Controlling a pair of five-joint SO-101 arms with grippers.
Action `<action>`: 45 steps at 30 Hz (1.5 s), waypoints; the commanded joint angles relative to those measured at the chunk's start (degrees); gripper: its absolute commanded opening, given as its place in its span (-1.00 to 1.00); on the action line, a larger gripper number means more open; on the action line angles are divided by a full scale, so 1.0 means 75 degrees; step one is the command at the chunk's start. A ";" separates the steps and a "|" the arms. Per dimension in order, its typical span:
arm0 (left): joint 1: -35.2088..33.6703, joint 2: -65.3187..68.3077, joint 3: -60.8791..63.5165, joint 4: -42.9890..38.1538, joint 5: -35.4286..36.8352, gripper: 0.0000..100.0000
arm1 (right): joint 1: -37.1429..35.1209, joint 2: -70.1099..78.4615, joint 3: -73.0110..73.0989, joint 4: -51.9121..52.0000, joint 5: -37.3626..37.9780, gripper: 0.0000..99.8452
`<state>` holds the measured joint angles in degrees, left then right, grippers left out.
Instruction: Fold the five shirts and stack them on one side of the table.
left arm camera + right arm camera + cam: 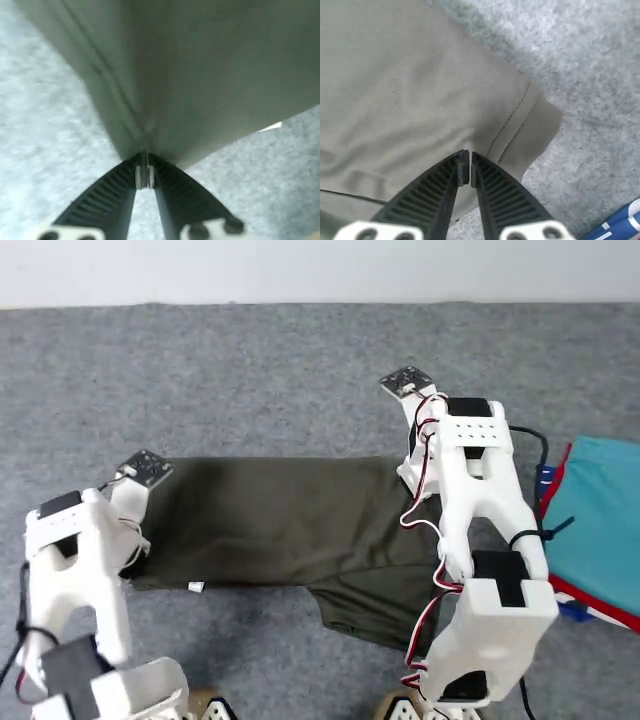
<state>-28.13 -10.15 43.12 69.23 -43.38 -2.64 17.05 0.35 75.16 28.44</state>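
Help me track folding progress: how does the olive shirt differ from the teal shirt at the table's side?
The olive shirt lies spread out in the middle; the teal shirt sits at one side, cut by the view's edge. The olive shirt is plain; the teal shirt has red trim. The left gripper and right gripper are shut on the olive shirt; neither holds the teal shirt. Both rest on the grey table.

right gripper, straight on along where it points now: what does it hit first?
The olive shirt. The right gripper has its closed tips aimed into the fabric near a hemmed corner and seems to be touching it already. Behind the cloth is probably the grey table cover, though depth is hard to judge.
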 commanded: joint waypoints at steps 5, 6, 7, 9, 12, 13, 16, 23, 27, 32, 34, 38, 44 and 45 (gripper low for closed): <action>0.0117 -0.1500 -0.0147 0.0258 0.0023 -0.97 | -0.0064 -0.0358 -0.0387 0.0100 -0.0094 -0.98; 0.0141 -0.1606 -0.0182 0.0305 0.0141 -0.97 | -0.0064 -0.0522 -0.0387 0.0100 -0.0094 -0.98; 0.0223 -0.1700 -0.0252 0.0363 0.0234 -0.97 | -0.0064 -0.0697 -0.0387 0.0100 -0.0094 -0.98; 0.0363 -0.1922 -0.0369 0.0527 0.0399 -0.97 | -0.0076 -0.1119 -0.0387 0.0100 -0.0070 -0.97; 0.0832 -0.2274 -0.0615 0.0821 0.0821 -0.97 | -0.0147 -0.1799 -0.0387 0.0252 -0.0070 -0.97; 0.1043 -0.2368 -0.0686 0.0891 0.0996 -0.95 | -0.0147 -0.2010 -0.0387 0.0381 -0.0082 -0.97; 0.1770 -0.2508 -0.0826 0.0938 0.1653 -0.86 | -0.0088 -0.2655 -0.0387 0.0979 -0.0105 -0.97; 0.4243 -0.2485 -0.0838 0.0938 0.2532 -0.83 | 0.0733 -0.3815 -0.0375 0.2549 -0.0105 -0.98; 0.5544 -0.1981 -0.0944 0.0961 0.2520 -0.82 | 0.1670 -0.4378 -0.0352 0.3007 -0.0070 -0.98; 0.7056 -0.0832 -0.1694 0.1453 0.2520 -0.80 | 0.2983 -0.4659 -0.0340 0.3452 -0.0059 -0.97; 0.7619 -0.0340 -0.2116 0.1664 0.2544 -0.75 | 0.3464 -0.4671 -0.0340 0.3569 -0.0059 -0.97; 0.8733 0.0516 -0.2842 0.1817 0.2544 -0.70 | 0.4308 -0.4683 -0.0340 0.3651 -0.0059 -0.98; 1.0268 0.1688 -0.3276 0.1805 0.2544 -0.70 | 0.5140 -0.4683 -0.0340 0.3651 0.0000 -0.98; 1.0467 0.1887 -0.3300 0.1805 0.2544 -0.70 | 0.5222 -0.4683 -0.0340 0.3651 0.0129 -0.98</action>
<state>45.54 1.54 20.79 82.15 -24.57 34.11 -15.82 0.35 100.48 28.26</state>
